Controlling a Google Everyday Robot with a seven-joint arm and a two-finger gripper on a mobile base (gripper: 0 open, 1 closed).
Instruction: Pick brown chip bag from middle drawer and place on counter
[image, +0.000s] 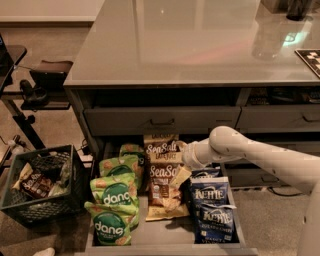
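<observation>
Reaching into the shallow dark grey middle drawer (161, 235), we hold our white gripper (186, 156) just beside the crinkly dark brown chip bag (160, 149) for grasping; its grip is open.

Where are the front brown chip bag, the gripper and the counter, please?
front brown chip bag (162, 189): camera view, middle of its face.
gripper (186, 156): camera view, its tip, by that bag's upper right corner.
counter (190, 45): camera view, bare glossy top.

The arm (270, 157) is showing as smooth, off-white tubular segments with no visible cables or markings. A rounded, bulbous joint (225, 140) is bridging the thick link and a narrower, ringed wrist (201, 151). The end effector (186, 154), equally pale, is sitting above the drawer (165, 232).
</observation>
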